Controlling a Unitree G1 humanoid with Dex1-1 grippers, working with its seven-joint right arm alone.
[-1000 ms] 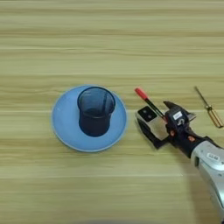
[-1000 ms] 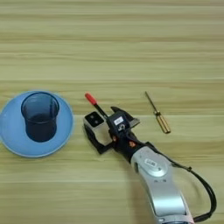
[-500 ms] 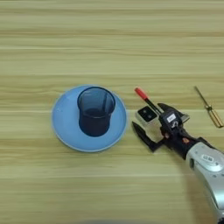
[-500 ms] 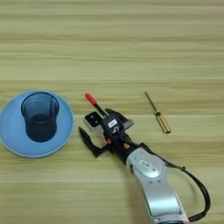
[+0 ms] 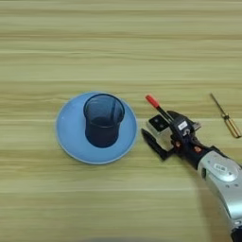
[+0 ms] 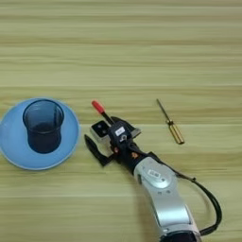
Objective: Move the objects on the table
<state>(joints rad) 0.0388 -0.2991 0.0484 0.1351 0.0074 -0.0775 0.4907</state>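
White block [image 5: 158,125] between gripper [image 5: 161,134] fingers.

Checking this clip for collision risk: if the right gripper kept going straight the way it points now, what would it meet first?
The right gripper points left and slightly up, its open fingers around the small white block. Pushing on, it would likely reach the blue plate holding the pen cup.

Round flat light-blue plate [image 5: 71,137] at nine o'clock; slim red-tipped black tool [image 5: 155,105] at three o'clock of it.
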